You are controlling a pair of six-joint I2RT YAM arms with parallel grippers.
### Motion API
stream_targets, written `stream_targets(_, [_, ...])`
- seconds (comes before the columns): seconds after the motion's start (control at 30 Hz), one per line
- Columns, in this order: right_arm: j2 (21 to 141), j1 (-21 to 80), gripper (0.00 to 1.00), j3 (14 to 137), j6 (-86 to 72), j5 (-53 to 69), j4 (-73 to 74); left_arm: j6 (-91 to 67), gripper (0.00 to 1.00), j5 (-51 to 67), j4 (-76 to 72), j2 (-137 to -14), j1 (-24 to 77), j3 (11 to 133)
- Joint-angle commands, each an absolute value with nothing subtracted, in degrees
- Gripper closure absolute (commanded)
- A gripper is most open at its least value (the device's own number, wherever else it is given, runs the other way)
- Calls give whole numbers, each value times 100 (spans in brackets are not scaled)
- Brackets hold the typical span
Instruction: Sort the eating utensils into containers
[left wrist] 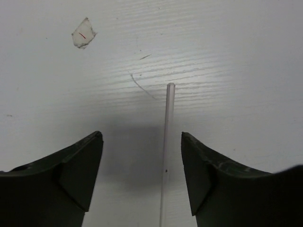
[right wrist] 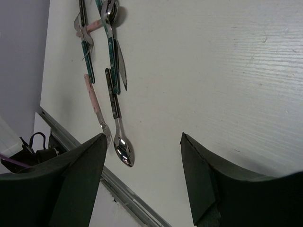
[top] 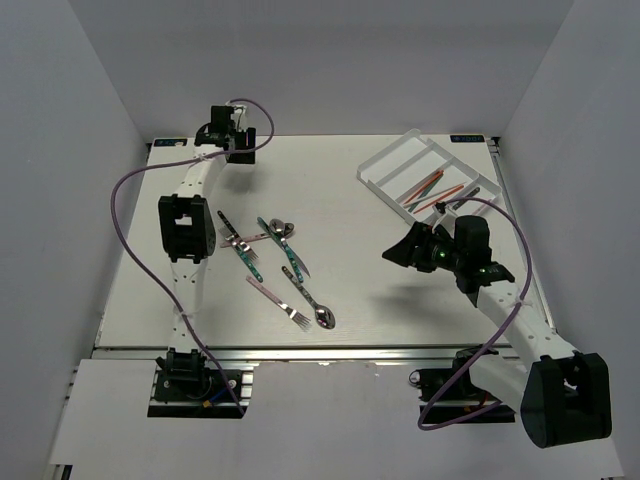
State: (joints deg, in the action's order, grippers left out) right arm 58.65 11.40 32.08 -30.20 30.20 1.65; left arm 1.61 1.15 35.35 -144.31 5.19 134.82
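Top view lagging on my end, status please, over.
Left gripper open, thin stick between its jaws, ungripped. Right gripper open, empty. Tray part-filled; loose utensils mid-table. Nothing in the way seen.

The left arm (top: pixel 186 228) runs from its base at the near edge of the tabletop (top: pixel 400 310) up along the left edge, with its wrist bent over the far left corner. The left fingers (left wrist: pixel 78 172) stand wide apart, tips aimed down at the tabletop, clamped on nothing. The right arm (top: pixel 505 310) rises from the near right corner and leans inward, its wrist held above the tabletop's right half. The right fingers (right wrist: pixel 78 182) are spread just as wide and hold nothing.
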Motion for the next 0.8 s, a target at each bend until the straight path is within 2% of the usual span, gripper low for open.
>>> stream_targets(0.0, [5933,1186,31,3217,-2953,3111,62,150,26,396,3683,-14475,685,13543])
stream_targets(0.27, [5968,1178,31,3208,-2900,3076,70,220,39,299,3542,-14660,835,13395])
stream_targets(0.37, [5933,1178,31,3208,-2900,3103,79,202,52,194,3621,-14800,844,13491])
stream_targets(0.5, [5880,1186,31,3234,-2874,3076,140,185,59,79,3709,-14906,835,13544])
stream_targets(0.77, [5880,1187,31,3252,-2848,3076,158,184,60,-211,3744,-14889,870,13500])
